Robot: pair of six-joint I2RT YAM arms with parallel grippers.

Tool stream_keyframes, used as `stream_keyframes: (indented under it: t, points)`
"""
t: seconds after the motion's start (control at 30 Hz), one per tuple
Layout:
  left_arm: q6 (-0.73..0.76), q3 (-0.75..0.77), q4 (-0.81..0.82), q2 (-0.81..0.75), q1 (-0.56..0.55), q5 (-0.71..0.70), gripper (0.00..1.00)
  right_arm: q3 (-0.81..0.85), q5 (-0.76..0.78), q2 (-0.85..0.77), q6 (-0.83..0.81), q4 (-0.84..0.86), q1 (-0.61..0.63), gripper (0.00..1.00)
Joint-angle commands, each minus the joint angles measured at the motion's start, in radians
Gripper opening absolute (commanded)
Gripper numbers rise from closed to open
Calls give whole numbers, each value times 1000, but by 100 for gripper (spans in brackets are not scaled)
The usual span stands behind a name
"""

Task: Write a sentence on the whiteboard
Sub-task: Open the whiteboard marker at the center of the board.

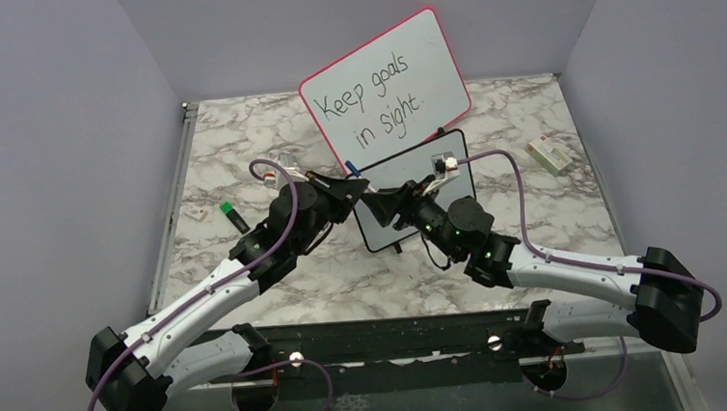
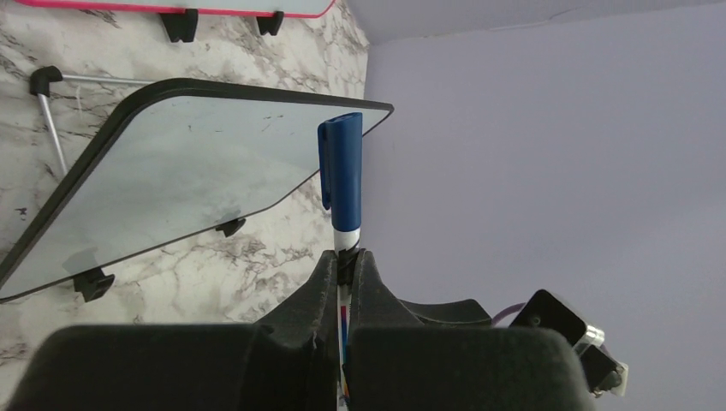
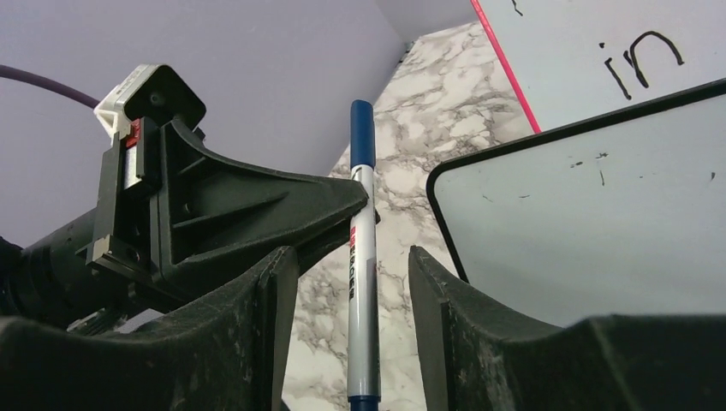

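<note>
Quick count: two boards, one marker, two grippers, three small bits off to the sides.

The whiteboard [image 2: 180, 163] lies mid-desk, just in front of the pink-framed board [image 1: 386, 93], which stands tilted and reads "Keep goals in sight." in black. It has a thin black frame, rounded corners, little black feet and a glossy face with only a few dark specks.

The left gripper [image 2: 344, 261] is clamped tight on the marker [image 2: 342, 171], which has a pale barrel with red print and a blue clip cap. The right gripper [image 3: 353, 257] is spread wide, with the marker standing between its textured black fingers and touching neither.

From above, both grippers cover a big chunk of the whiteboard, and the wrist views crop it.

Also on the marble-pattern desk [image 1: 240, 146]:
- a green-and-black thing [image 1: 233, 213]
- a small white piece [image 1: 196, 213] beside it
- a white block [image 1: 549, 154] far right

All three are too small to identify.
</note>
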Motion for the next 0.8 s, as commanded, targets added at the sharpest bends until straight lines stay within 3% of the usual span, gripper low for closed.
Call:
stream_keyframes:
  t: [0.0, 0.6, 0.77]
  points:
    - [-53, 33, 64, -6, -15, -54, 0, 10, -11, 6, 24, 65, 5, 52]
    - [-120, -14, 115, -13, -21, -29, 0, -40, 53, -22, 30, 109, 5, 28]
    - [-156, -40, 129, -16, -28, -25, 0, -75, 80, -33, 40, 155, 5, 29]
